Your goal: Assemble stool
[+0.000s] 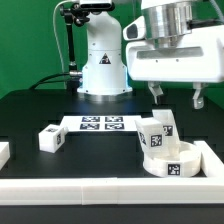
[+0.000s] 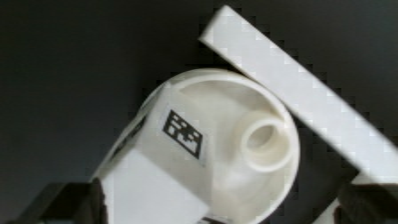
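Fingers (image 1: 198, 97) hang wide apart in the air; nothing is between them, so they hold no part. Just under them sits the round seat (image 1: 176, 166) of the stool; it is tucked into the corner of the white rails (image 1: 100, 190) at the exterior view's right. Two chunky legs stand on the seat and one leans a little; I cannot tell if it is all the way in. The wrist view shows an open hole (image 2: 267, 140) in the seat, just beside that leg. One loose leg (image 1: 50, 138) lies alone on the table (image 1: 30, 112) at the exterior view's left, well apart from the seat, beside the marker board (image 1: 100, 124).

I think the job now is to make the leaning leg firm. To do that well, come straight down; put one finger on each flat side; hold it low; squeeze softly. Keep the leg upright while turning; do not shove the seat out of its corner, because the rails stop it from sliding.
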`<state>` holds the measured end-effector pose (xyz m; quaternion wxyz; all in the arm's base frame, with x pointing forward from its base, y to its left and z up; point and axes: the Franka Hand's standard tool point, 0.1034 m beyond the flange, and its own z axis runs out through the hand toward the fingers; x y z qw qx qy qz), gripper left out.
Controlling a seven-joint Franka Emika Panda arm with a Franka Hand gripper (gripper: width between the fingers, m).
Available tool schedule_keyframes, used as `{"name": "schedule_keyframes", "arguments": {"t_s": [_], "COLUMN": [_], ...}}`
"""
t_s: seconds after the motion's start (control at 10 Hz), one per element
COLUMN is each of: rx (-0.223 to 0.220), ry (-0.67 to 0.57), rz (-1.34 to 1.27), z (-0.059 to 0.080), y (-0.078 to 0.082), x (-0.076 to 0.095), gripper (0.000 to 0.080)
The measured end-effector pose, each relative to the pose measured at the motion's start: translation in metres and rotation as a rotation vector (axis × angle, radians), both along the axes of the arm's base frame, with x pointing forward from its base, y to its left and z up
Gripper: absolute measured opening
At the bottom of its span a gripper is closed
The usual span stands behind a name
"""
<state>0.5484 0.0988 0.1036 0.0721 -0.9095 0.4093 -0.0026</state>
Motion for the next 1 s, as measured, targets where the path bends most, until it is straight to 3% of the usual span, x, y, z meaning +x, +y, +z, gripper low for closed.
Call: {"name": "schedule_keyframes", "arguments": {"t_s": [0.4,0.7,1.0], "rx": [-0.022,-0.077,-0.102], "ry": [-0.035,-0.088,-0.107], "rz": [0.273,0.639,0.920], "z": [-0.0001,0.0001,-0.0002], "y": [-0.0008,0.0012,0.0038], "x": [0.0005,0.0020,0.0006], "gripper": [0.0649,0.0649,0.0649]}}
